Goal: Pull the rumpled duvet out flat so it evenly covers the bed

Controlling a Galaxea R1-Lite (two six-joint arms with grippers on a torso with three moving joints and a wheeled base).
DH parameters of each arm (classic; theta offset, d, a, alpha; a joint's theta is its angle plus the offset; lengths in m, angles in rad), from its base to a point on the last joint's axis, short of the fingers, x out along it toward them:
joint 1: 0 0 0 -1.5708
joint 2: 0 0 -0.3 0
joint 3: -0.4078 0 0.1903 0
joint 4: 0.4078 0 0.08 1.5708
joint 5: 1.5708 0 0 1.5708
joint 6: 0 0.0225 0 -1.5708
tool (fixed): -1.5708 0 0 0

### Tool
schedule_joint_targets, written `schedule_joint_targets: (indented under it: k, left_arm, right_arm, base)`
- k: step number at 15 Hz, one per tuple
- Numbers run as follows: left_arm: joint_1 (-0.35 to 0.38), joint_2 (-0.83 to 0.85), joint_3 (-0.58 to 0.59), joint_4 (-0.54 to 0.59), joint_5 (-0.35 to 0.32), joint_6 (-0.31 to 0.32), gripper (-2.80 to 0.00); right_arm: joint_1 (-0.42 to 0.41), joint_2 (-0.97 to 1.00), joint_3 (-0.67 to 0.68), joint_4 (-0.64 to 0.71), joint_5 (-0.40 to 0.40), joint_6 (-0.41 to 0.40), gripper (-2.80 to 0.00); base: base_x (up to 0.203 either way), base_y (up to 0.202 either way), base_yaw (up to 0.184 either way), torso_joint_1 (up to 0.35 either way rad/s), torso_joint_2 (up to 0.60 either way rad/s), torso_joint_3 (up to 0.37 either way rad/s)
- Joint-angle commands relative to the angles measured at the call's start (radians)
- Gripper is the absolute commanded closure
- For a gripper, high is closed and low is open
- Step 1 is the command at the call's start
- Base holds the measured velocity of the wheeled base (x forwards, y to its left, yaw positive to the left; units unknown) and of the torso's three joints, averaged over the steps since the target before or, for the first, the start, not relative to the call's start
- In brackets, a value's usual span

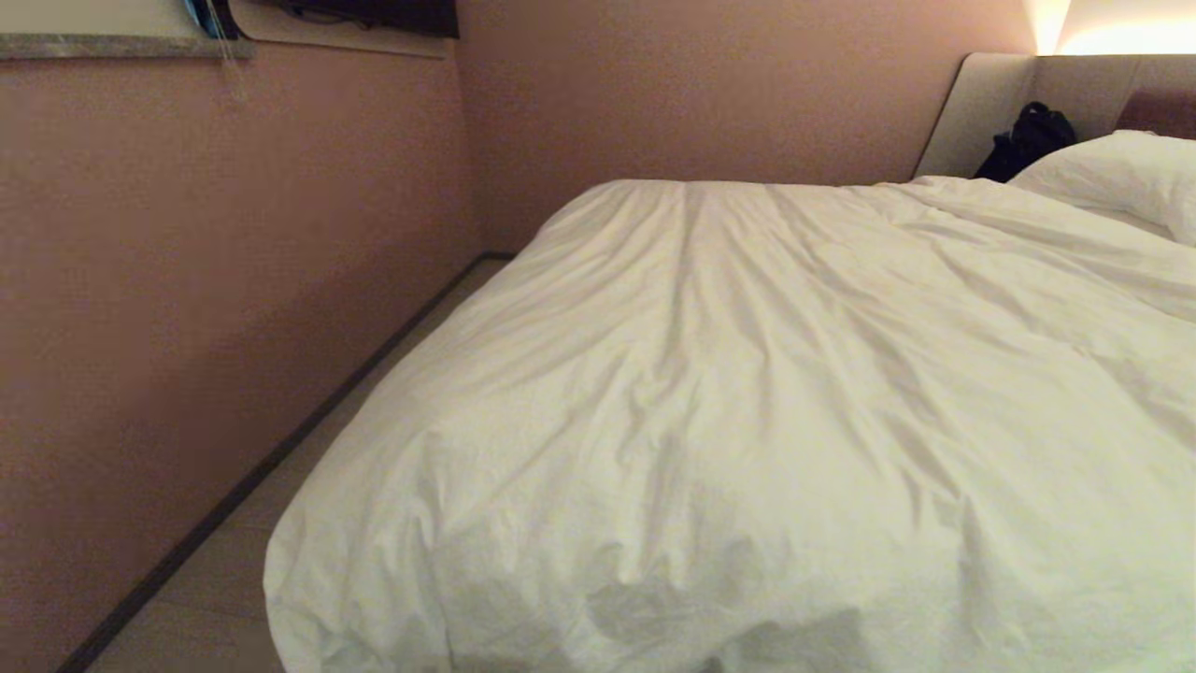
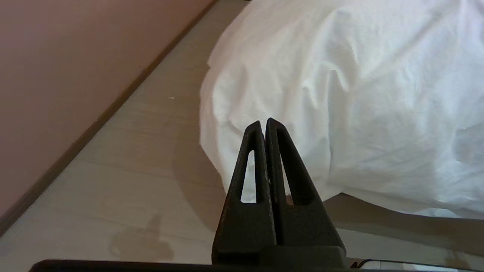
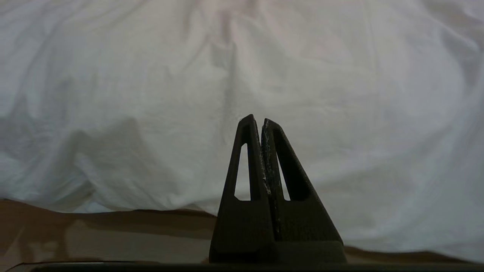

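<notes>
Presently, left gripper [image 2: 263, 121] closed, empty, short of the duvet's [image 1: 747, 393] hanging corner above the floor [image 2: 124, 158]. Duvet spread wrinkled over the bed [image 1: 990, 112]. Right gripper [image 3: 257, 120] closed, empty, facing its near edge.
</notes>
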Motion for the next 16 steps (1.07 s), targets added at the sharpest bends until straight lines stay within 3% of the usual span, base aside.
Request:
schedule_joint_targets:
  k: [1, 16]
  left_arm:
    - [0.0, 0.0, 0.0, 0.0, 0.001, 0.0, 0.0]
    - [-0.002, 0.0, 0.0, 0.0, 0.001, -0.003, 0.0]
  right_arm:
    - [-0.001, 0.001, 0.0, 0.0, 0.0, 0.0, 0.0]
    - [-0.001, 0.001, 0.0, 0.0, 0.0, 0.0, 0.0]
  base:
    - [0.005, 0.068, -0.013, 0.001, 0.01, 0.002]
    - [0.0, 0.19, -0.001, 0.003, 0.0, 0.003]
